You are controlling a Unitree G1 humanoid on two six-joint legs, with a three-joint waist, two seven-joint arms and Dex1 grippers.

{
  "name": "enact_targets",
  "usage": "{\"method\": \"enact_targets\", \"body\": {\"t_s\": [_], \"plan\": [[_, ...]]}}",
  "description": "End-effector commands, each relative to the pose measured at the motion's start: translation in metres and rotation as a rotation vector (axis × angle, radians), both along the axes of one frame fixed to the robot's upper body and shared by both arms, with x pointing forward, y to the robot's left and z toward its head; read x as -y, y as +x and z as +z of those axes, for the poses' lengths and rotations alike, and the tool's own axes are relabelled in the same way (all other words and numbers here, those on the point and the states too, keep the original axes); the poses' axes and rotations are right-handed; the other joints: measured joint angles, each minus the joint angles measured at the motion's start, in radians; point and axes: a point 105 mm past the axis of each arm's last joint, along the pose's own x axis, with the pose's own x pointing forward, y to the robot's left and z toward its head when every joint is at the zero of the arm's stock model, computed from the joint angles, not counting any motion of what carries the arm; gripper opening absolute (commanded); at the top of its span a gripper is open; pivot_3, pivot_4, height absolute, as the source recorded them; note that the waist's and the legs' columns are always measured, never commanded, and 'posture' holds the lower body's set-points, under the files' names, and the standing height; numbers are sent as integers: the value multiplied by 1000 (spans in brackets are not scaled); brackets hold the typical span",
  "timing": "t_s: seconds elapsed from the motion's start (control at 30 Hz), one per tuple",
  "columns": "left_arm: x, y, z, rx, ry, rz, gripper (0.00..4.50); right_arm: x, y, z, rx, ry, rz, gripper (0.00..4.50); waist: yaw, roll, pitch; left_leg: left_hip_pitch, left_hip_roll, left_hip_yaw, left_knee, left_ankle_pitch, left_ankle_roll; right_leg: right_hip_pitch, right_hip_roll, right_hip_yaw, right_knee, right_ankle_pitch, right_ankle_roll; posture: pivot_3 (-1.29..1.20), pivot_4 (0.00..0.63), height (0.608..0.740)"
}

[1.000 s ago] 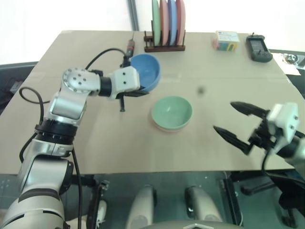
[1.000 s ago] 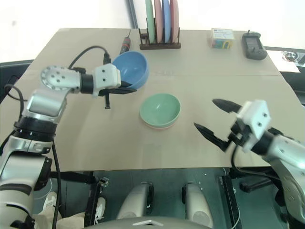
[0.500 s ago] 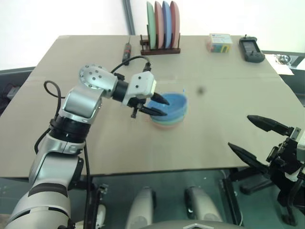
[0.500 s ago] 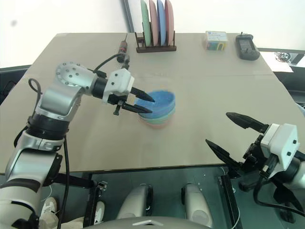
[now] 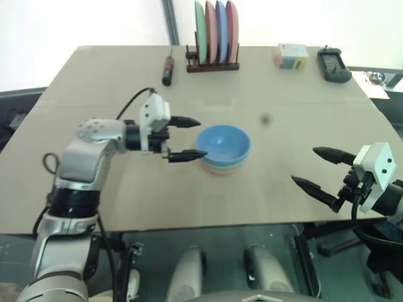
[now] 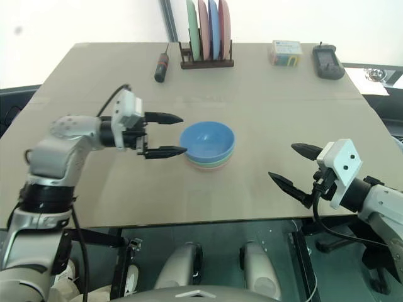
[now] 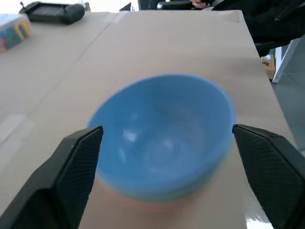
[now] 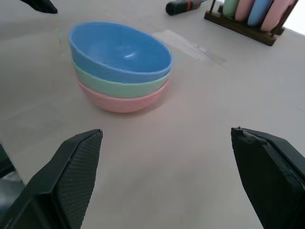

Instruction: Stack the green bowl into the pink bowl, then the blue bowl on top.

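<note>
Now the three bowls sit nested near the middle of the worktop (image 5: 94, 82): the pink bowl (image 8: 121, 101) at the bottom, the green bowl (image 8: 119, 86) inside it, and the blue bowl (image 5: 223, 143) on top. The left claw (image 5: 186, 138) hovers just beside the stack on its left, its two black fingers spread wide apart and holding nothing. The right claw (image 5: 320, 170) hangs well apart from the bowls at the worktop's near right edge, its fingers likewise spread and empty. At the far edge stand a rack of plates (image 5: 216, 31), a screwdriver (image 5: 168, 66) and a small box (image 5: 290, 55).
</note>
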Motion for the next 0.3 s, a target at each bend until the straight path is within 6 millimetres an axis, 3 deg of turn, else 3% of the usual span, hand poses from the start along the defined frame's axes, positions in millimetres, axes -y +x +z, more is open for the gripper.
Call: {"method": "enact_targets", "body": {"t_s": [0.03, 0.17, 0.3], "plan": [[-20, -13, 17, 28, -16, 93, 4481, 17, -8, 12, 35, -55, -15, 4500, 4, 0, 0, 0, 0, 0, 0, 0, 0, 0, 0, -1, 0, 0, 0, 0, 150, 740], [-42, -33, 5, -7, 12, 158, 4481, 24, -20, 18, 8, -61, 9, 4500, 5, 0, 0, 1, 0, 0, 0, 0, 0, 1, 0, -1, 0, -1, 1, 0, 150, 740], [-46, -39, -5, -26, 26, 166, 4481, 25, -19, 22, 5, -57, 27, 4500, 6, -1, 0, 2, 0, 1, 1, 0, 0, 1, -1, -1, 0, -1, 1, 0, 150, 740]]}}
